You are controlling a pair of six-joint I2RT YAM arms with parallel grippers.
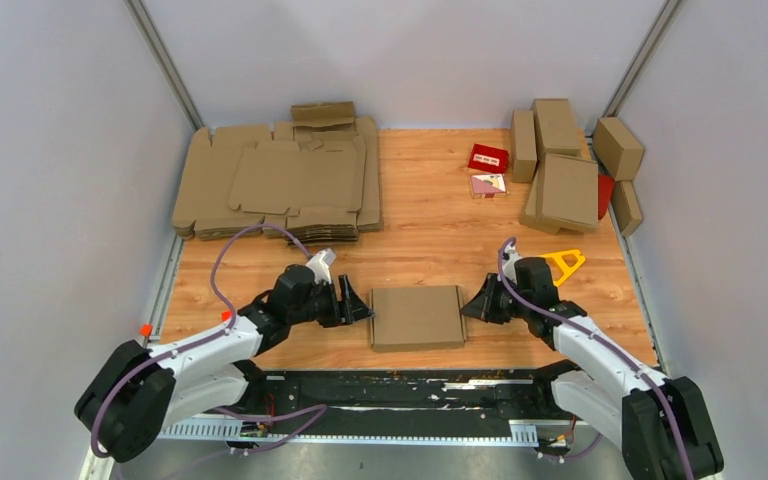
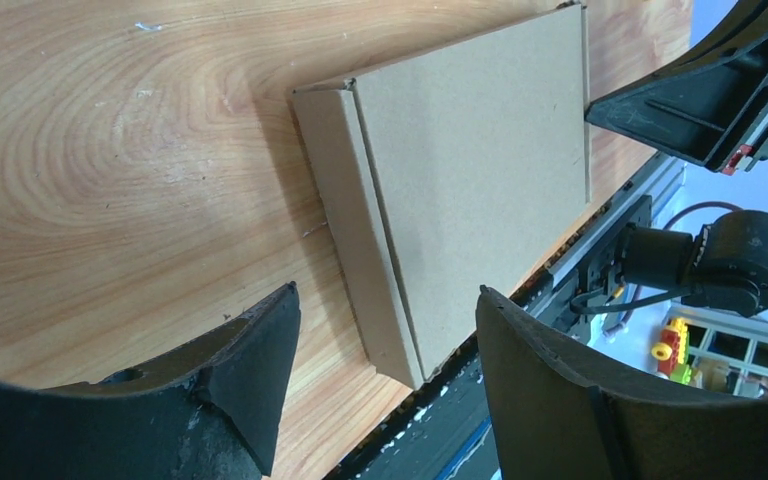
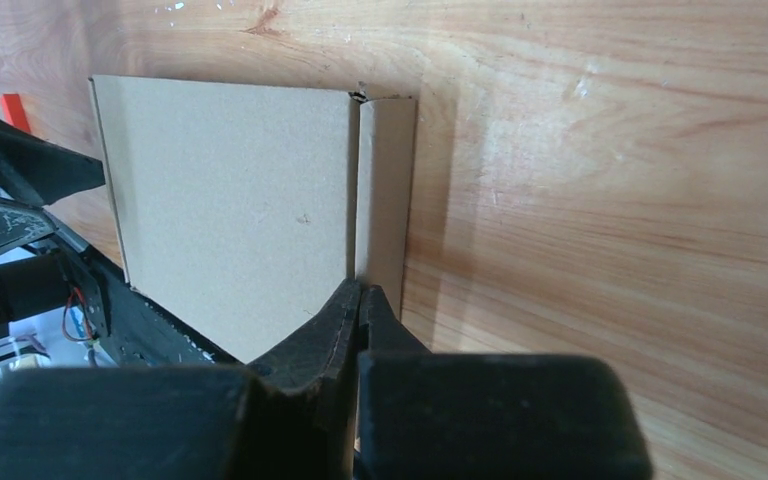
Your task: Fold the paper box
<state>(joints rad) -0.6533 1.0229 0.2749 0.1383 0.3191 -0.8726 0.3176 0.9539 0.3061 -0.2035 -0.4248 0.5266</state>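
The paper box (image 1: 417,317) sits closed, lid flat, by the middle of the worktop's (image 1: 430,245) near edge, between the 2 arms. Folding looks finished (no loose flap shows). The left gripper (image 1: 364,305) gapes wide and empty at its left end. The right gripper (image 1: 468,308) is pinched together on nothing at its right end.

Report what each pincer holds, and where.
Nothing is held. Left pincer stands open beside the paper box; right pincer is shut empty, tips at its end.

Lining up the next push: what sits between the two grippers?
Just the paper box, lying flat between the left gripper and right gripper, seen in the top view.
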